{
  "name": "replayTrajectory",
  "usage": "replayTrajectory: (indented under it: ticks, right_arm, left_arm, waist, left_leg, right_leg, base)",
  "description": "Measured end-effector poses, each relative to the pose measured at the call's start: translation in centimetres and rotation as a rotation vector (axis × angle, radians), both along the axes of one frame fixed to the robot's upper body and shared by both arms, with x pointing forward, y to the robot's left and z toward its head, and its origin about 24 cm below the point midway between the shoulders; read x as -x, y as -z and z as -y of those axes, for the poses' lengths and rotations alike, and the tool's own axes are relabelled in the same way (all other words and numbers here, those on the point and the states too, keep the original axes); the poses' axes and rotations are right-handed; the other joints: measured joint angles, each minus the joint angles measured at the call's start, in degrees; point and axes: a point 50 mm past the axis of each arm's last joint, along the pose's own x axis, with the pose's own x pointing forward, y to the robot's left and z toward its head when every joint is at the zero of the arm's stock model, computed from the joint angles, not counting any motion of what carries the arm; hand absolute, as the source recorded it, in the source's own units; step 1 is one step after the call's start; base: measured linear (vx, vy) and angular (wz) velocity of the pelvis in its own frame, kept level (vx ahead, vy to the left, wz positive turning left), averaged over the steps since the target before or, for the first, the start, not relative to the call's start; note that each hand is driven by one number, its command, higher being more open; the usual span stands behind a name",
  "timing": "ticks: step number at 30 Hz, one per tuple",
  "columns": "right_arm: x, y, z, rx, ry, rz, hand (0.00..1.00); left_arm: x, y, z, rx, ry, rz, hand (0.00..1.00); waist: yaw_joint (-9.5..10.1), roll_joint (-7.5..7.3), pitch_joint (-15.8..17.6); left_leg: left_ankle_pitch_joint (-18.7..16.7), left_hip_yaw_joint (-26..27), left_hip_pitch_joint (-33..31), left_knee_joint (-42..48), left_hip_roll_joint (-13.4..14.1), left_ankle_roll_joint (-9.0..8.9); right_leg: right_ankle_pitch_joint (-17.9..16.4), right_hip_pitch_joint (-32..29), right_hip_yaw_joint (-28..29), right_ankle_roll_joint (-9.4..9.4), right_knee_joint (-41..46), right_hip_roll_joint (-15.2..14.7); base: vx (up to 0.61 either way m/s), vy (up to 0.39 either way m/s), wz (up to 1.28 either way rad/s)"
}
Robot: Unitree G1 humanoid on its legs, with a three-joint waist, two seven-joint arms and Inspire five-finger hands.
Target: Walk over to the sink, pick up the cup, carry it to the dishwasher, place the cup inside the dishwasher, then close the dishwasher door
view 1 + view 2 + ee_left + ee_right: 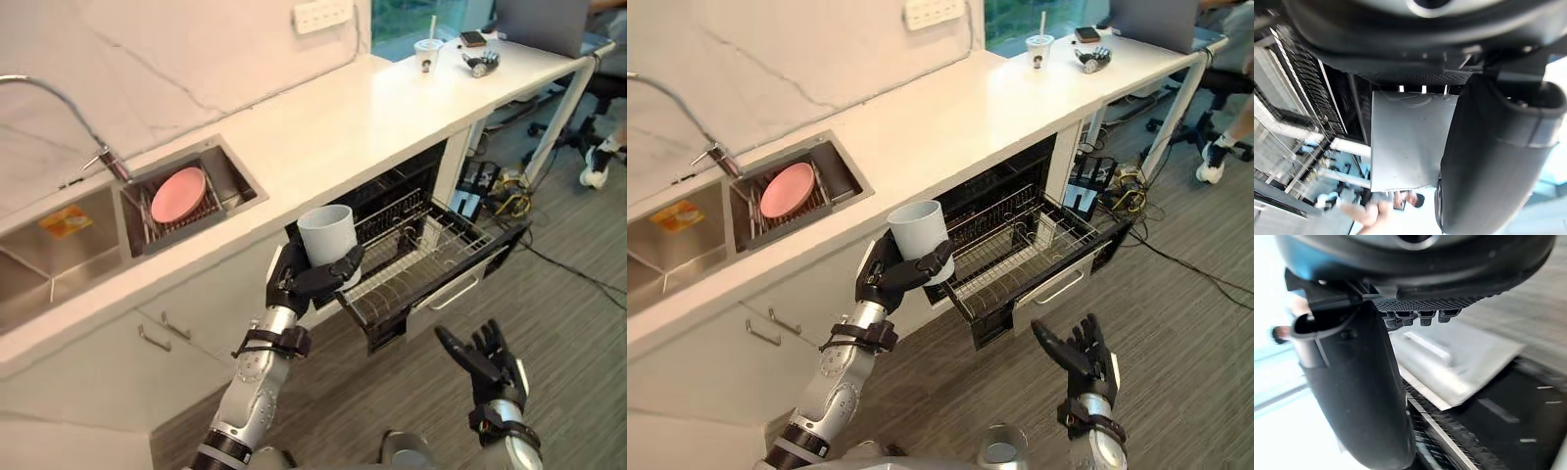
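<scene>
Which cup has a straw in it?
The small white cup standing far off on the counter has the straw. The grey cup gripped in the left hand has none.

Grey cup [326,235] in left hand [294,284] beside dishwasher rack [416,257]

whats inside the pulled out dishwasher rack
The rack shows bare wire, no dishes visible. Its left end is covered by the cup gripped in the left hand.

Cup [325,231] — base hidden within left hand [312,282].
Sink [29,279], far left of Cup — cut off at frame edge.
Dark object [482,64] on counter beyond Cup — too small to identify.
Dishwasher [397,178] cavity behind Cup: dark, unreadable.
</scene>
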Motion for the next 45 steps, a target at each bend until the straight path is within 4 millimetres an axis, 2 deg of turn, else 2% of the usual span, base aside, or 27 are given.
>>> replayTrajectory:
  ticks: [1,2,3,4,5,6,7,8,9,11,13,15,16,17,18,20,21,22,24,27,31,35,39,45]
  right_arm:
    - [-0.1,-0.7,0.3,0.030,0.042,0.025,1.00]
    - [0.0,-2.0,1.4,0.081,0.141,0.082,1.00]
    - [0.4,-3.3,2.8,0.117,0.261,0.145,1.00]
    - [0.8,-3.9,3.6,0.138,0.323,0.179,1.00]
    - [1.8,-5.2,5.1,0.177,0.445,0.253,1.00]
    - [2.3,-5.8,5.7,0.195,0.500,0.287,1.00]
    - [3.4,-6.8,6.9,0.233,0.597,0.354,1.00]
    - [3.9,-7.3,7.5,0.236,0.648,0.398,1.00]
    - [4.2,-7.6,7.9,0.227,0.682,0.424,1.00]
    - [4.2,-7.5,7.8,0.194,0.684,0.446,1.00]
    - [3.8,-7.6,6.9,0.156,0.643,0.493,1.00]
    - [1.9,-8.0,5.2,0.134,0.454,0.535,1.00]
    - [1.6,-8.1,5.0,0.131,0.427,0.537,1.00]
    - [0.6,-8.1,4.1,0.115,0.329,0.540,1.00]
    - [-0.3,-8.1,3.1,0.094,0.226,0.545,1.00]
    - [-1.4,-8.4,1.9,0.070,0.108,0.561,1.00]
    - [-2.1,-8.9,1.3,0.054,0.049,0.589,1.00]
    - [-2.5,-9.3,0.9,0.044,0.019,0.605,1.00]
    - [-3.9,-10.0,0.2,0.000,-0.104,0.634,1.00]
    - [-4.1,-9.2,-0.5,-0.091,-0.192,0.612,1.00]
    - [-5.2,-8.3,-3.4,-0.267,-0.458,0.578,1.00]
    - [-5.5,-8.1,-4.6,-0.304,-0.615,0.545,1.00]
    - [-5.6,-8.9,-5.4,-0.344,-0.730,0.570,1.00]
    - [-6.1,-9.0,-7.4,-0.403,-0.842,0.521,1.00]
  left_arm:
    - [0.0,-0.1,0.1,0.006,0.002,0.008,0.00]
    - [0.0,-0.3,0.4,0.017,0.005,0.019,0.00]
    - [0.1,-0.4,0.5,0.016,0.006,0.025,0.00]
    - [0.1,-0.4,0.5,0.017,0.006,0.026,0.00]
    - [0.0,-0.5,0.4,0.005,0.004,0.032,0.00]
    - [-0.1,-0.5,0.3,-0.002,0.001,0.034,0.00]
    - [-0.4,-0.9,0.1,-0.011,-0.010,0.048,0.00]
    - [-0.8,-1.3,-0.2,-0.017,-0.021,0.061,0.00]
    - [-1.3,-1.8,-0.4,-0.022,-0.031,0.070,0.00]
    - [-1.8,-2.5,-0.4,-0.026,-0.030,0.095,0.00]
    - [-2.2,-3.2,-0.3,-0.030,-0.022,0.125,0.00]
    - [-2.4,-4.0,-0.5,-0.019,-0.030,0.150,0.00]
    - [-2.4,-4.2,-0.5,-0.015,-0.032,0.154,0.00]
    - [-2.4,-4.6,-0.6,-0.006,-0.039,0.169,0.00]
    - [-2.5,-4.7,-1.0,0.003,-0.058,0.174,0.00]
    - [-2.7,-4.8,-1.6,0.008,-0.090,0.175,0.00]
    - [-2.8,-4.8,-2.2,0.003,-0.112,0.176,0.00]
    - [-2.9,-4.8,-2.5,0.000,-0.126,0.175,0.00]
    - [-3.0,-4.2,-3.1,0.004,-0.165,0.145,0.00]
    - [-2.8,-4.2,-2.5,-0.007,-0.154,0.148,0.00]
    - [-2.6,-3.8,-2.2,-0.149,-0.170,0.185,0.00]
    - [-2.6,-2.3,-2.3,-0.277,-0.216,0.165,0.00]
    - [-2.1,-1.0,-2.8,-0.476,-0.291,0.183,0.00]
    - [-1.6,-0.8,-2.4,-0.666,-0.331,0.262,0.00]
  waist:
    - [-0.03,0.06,0.0]
    - [-0.10,0.61,-0.4]
    - [-0.14,0.28,-0.9]
    - [-0.24,0.09,-1.3]
    - [-0.85,-0.93,-2.3]
    - [-1.64,-1.45,-2.8]
    - [-2.76,-2.17,-3.4]
    - [-3.46,-2.39,-3.5]
    - [-4.07,-2.40,-3.5]
    - [-4.17,-2.59,-3.4]
    - [-4.09,-3.00,-3.1]
    - [-3.36,-3.12,-3.1]
    - [-3.30,-3.05,-3.1]
    - [-3.25,-2.30,-3.5]
    - [-2.92,-2.52,-3.3]
    - [-1.91,-3.40,-2.8]
    - [-1.26,-4.83,-2.4]
    - [-1.15,-5.61,-2.1]
    - [0.01,-4.46,-2.1]
    - [0.03,-4.50,-2.0]
    - [0.36,-4.46,-2.1]
    - [1.08,-4.49,-2.0]
    - [1.84,-4.68,-2.1]
    - [2.32,-5.07,-2.4]
  left_leg:
    - [1.0,0.0,0.2,-1.5,0.0,0.04]
    - [1.8,0.0,0.9,-3.1,0.0,0.39]
    - [6.6,0.1,1.8,-2.6,-1.2,1.57]
    - [7.9,-0.1,2.0,-2.2,-2.3,2.44]
    - [8.3,-0.1,2.3,-1.6,-5.2,4.45]
    - [7.7,0.0,2.5,-1.7,-6.8,5.21]
    - [7.0,0.4,2.8,-1.7,-9.5,6.71]
    - [6.5,0.7,3.1,-1.2,-10.9,7.43]
    - [6.2,0.7,3.3,0.2,-11.7,7.64]
    - [3.9,0.7,5.3,0.6,-11.7,7.90]
    - [2.6,1.1,8.0,-0.5,-11.8,8.29]
    - [1.8,3.1,11.5,-3.2,-12.0,9.03]
    - [1.8,3.2,11.7,-3.4,-11.9,9.11]
    - [1.7,3.4,11.8,-4.1,-11.3,9.39]
    - [1.7,3.4,11.6,-4.6,-10.5,9.45]
    - [1.6,3.0,11.6,-5.2,-9.6,9.29]
    - [1.2,2.9,11.6,-4.8,-9.9,8.31]
    - [0.6,2.9,11.6,-4.2,-10.3,7.62]
    - [-0.3,2.4,10.8,-3.5,-8.3,6.34]
    - [-0.7,1.6,11.0,-3.6,-7.0,5.65]
    - [-0.8,3.1,12.1,-4.4,-6.5,5.43]
    - [-0.9,3.6,13.1,-4.5,-6.7,5.57]
    - [-0.8,3.0,13.1,-5.1,-7.4,6.04]
    - [-0.2,2.1,13.3,-5.8,-8.0,6.80]
  right_leg:
    - [-0.6,-0.1,0.7,0.72,0.6,-0.2]
    - [-2.0,0.0,1.9,2.28,2.0,-0.3]
    - [-3.2,0.1,3.7,4.04,2.8,-1.3]
    - [-3.4,0.3,4.4,4.72,2.8,-2.0]
    - [-4.1,0.7,5.6,6.44,2.7,-4.9]
    - [-4.3,1.0,5.6,6.81,2.4,-6.5]
    - [-3.9,1.4,5.6,7.77,2.1,-9.2]
    - [-3.2,1.8,5.7,7.97,2.2,-10.7]
    - [-1.7,1.8,5.7,7.36,3.2,-11.7]
    - [0.8,0.9,5.4,6.02,7.2,-11.7]
    - [3.3,-0.8,5.4,3.42,12.0,-11.8]
    - [7.8,-2.8,4.0,3.05,15.7,-12.8]
    - [8.3,-3.1,3.7,3.06,15.8,-12.9]
    - [7.5,-3.8,2.8,3.47,15.3,-12.5]
    - [3.0,-4.0,1.6,4.24,12.4,-11.0]
    - [1.8,-4.6,0.1,4.21,6.4,-7.9]
    - [5.8,-4.9,-1.0,3.85,1.2,-6.2]
    - [6.9,-4.5,-2.1,4.60,-0.2,-6.2]
    - [7.1,-3.1,-3.0,5.46,-4.3,-4.3]
    - [7.4,-1.5,-4.6,4.97,-6.0,-2.5]
    - [10.2,0.3,-4.5,4.61,-10.3,-1.2]
    - [12.4,2.1,-5.2,4.64,-12.5,-1.3]
    - [13.7,2.6,-6.6,4.57,-13.4,-1.8]
    - [14.1,3.3,-7.6,4.54,-13.5,-2.5]
  base:
    - [0.22,0.272,-0.54]
    - [0.30,0.399,-0.59]
    - [0.31,0.408,-0.60]
    - [0.34,0.426,-0.47]
    - [0.24,0.265,-0.14]
    - [0.33,0.323,0.05]
    - [0.27,0.244,0.13]
    - [0.31,0.277,-0.01]
    - [0.26,0.220,-0.21]
    - [0.28,0.221,-0.24]
    - [0.17,0.148,-0.22]
    - [0.16,0.147,-0.44]
    - [0.12,0.089,-0.36]
    - [0.11,0.039,-0.19]
    - [0.10,0.004,-0.17]
    - [0.06,-0.092,-0.11]
    - [0.05,-0.130,-0.05]
    - [0.05,-0.141,-0.22]
    - [0.08,-0.143,-0.23]
    - [0.06,-0.077,0.08]
    - [0.03,0.006,-0.17]
    - [-0.01,0.052,-0.08]
    - [-0.03,0.045,0.08]
    - [-0.04,0.018,0.10]
